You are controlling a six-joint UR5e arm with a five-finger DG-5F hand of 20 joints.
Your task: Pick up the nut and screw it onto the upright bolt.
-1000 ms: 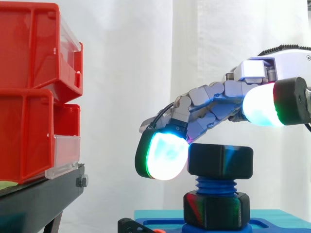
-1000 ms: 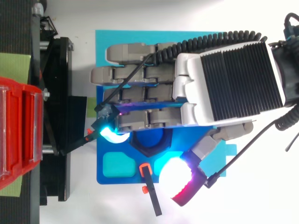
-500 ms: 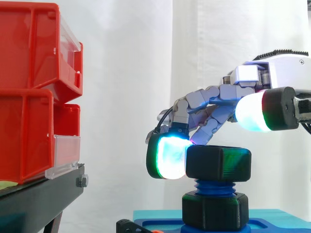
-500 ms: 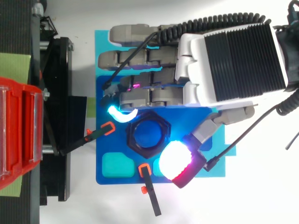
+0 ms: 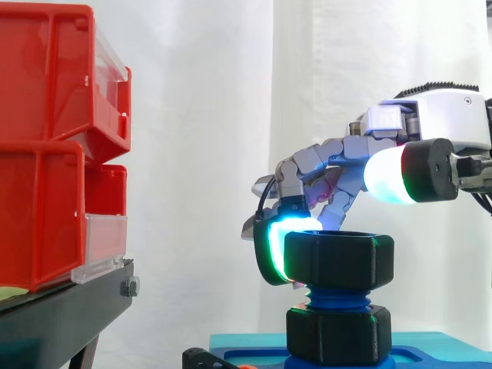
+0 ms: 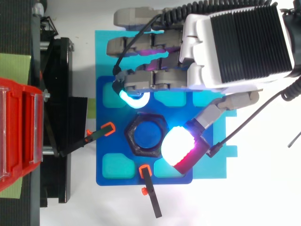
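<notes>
**The nut is on the bolt and now needs turning**

The black nut (image 5: 339, 261) sits flat on top of the blue bolt (image 5: 336, 297), which stands straight up. Blue thread shows under the nut, so I think it has only just caught and has a long way to go down. At the foot of the bolt is another black piece (image 5: 334, 334) shaped like a nut.

The hand (image 5: 442, 115) is beside the top nut and close against its side. I cannot tell if it grips the nut or only leans on it. This looks like the screwing-on step. Next, the nut needs to go round and round while it stays flat, or the thread may jam.

The bolt stands on a blue plate (image 6: 110, 146) with small black clips (image 6: 109, 128) beside it. The plate lies on a light blue board (image 6: 263, 202). Off to the side are red bins (image 5: 46, 138) on a black stand (image 5: 69, 311). A white curtain (image 5: 200, 115) hangs behind.
</notes>
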